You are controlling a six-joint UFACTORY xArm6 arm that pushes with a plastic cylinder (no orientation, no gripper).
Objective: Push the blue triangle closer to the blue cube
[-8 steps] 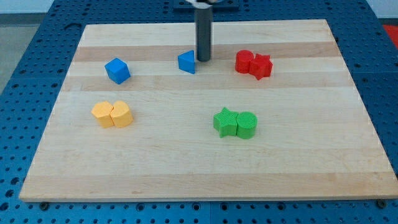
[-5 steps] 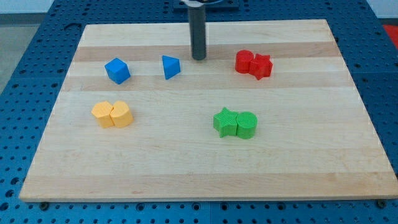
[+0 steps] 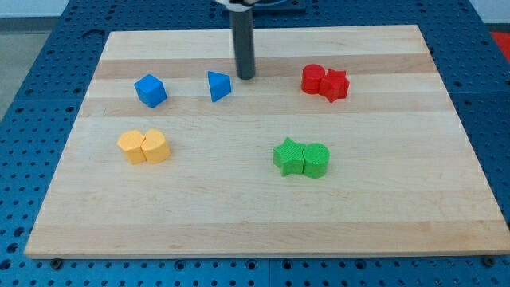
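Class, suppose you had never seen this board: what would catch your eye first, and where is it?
First the dark rod coming down at the view's top centre, my tip just up and right of the blue triangle, apart from it. Then the blue cube alone to the left, and the tight pairs: red blocks, green blocks, yellow blocks.

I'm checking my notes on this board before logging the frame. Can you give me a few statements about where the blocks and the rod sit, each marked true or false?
1. My tip stands to the view's right of the blue triangle. True.
2. My tip touches the blue cube. False: it is well apart from it, with the triangle in between.
3. The two yellow blocks sit pressed together below the blue cube. True.
4. The two green blocks lie at the view's top left. False: they are right of centre, lower down.
5. The red blocks lie to the view's right of my tip. True.
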